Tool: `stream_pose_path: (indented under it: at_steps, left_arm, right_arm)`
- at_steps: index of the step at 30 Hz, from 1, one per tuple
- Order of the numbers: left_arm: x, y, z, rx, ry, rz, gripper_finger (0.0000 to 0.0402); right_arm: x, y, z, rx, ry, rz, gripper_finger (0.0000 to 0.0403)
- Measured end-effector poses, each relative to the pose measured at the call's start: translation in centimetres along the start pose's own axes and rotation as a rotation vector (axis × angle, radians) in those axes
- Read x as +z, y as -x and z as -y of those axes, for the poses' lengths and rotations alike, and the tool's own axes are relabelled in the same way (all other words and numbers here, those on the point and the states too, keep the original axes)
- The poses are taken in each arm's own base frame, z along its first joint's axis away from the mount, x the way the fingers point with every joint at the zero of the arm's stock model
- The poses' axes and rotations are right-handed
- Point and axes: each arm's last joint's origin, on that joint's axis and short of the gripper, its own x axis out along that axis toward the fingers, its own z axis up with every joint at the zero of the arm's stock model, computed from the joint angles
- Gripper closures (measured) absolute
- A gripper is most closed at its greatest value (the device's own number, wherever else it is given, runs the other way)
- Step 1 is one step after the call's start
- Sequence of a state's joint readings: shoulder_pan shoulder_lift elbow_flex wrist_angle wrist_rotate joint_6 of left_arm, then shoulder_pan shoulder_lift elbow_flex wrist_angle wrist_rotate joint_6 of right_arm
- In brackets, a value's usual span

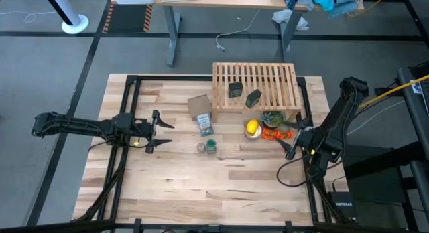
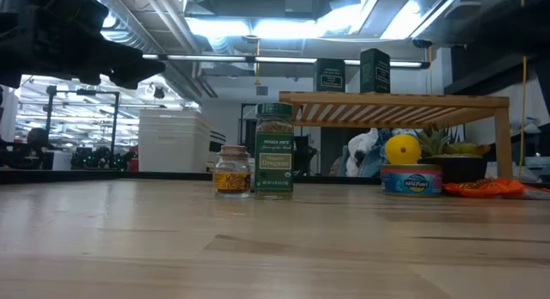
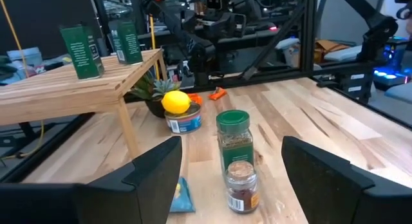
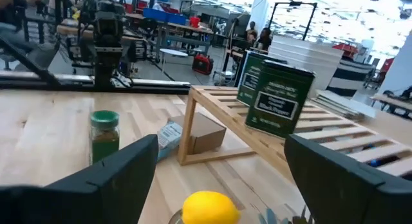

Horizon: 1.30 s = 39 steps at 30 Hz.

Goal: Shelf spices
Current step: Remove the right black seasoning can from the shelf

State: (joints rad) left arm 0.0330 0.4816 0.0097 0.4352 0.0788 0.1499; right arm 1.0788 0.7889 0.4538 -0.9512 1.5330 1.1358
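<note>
High view: two tins (image 1: pixel 243 94) atop shelf (image 1: pixel 288 92).

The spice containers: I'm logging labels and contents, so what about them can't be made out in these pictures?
- Two tins on the shelf: high view, labels too small to read.
- Glass jar: left wrist view, partly covers the green bottle behind it; its label is only partly in view.
- Glass jar: right wrist view, not visible, seemingly behind the bottle.
- Tin labels: right wrist view, small print blurred.
</note>
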Motion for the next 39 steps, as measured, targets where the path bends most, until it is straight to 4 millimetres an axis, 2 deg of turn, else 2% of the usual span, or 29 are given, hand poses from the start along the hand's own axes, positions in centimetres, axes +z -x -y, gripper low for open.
stream_pose_path:
  at_steps: [7,12,18,31,39]
  left_arm:
    - [-0.1,0.0,0.0,-0.002,0.000,-0.010,0.0141]
    - [-0.2,0.0,0.0,-0.002,0.074,-0.023,0.0141]
    - [-1.0,0.0,0.1,-0.007,0.115,-0.104,0.0141]
    - [-3.8,0.8,0.6,-0.036,0.136,-0.406,0.0141]
    - [-3.9,0.8,0.6,-0.025,0.134,-0.420,0.0141]
  right_arm:
    - [-0.3,-0.8,1.2,-0.089,-0.049,-0.009,0.0061]
    - [-0.3,-1.7,1.6,-0.182,-0.058,-0.021,0.0061]
    - [-0.3,-2.1,1.8,-0.234,-0.055,-0.028,0.0061]
    - [-0.3,-2.1,2.0,-0.231,-0.026,-0.033,0.0061]
    - [-0.4,-2.1,1.8,-0.201,-0.034,-0.089,0.0061]
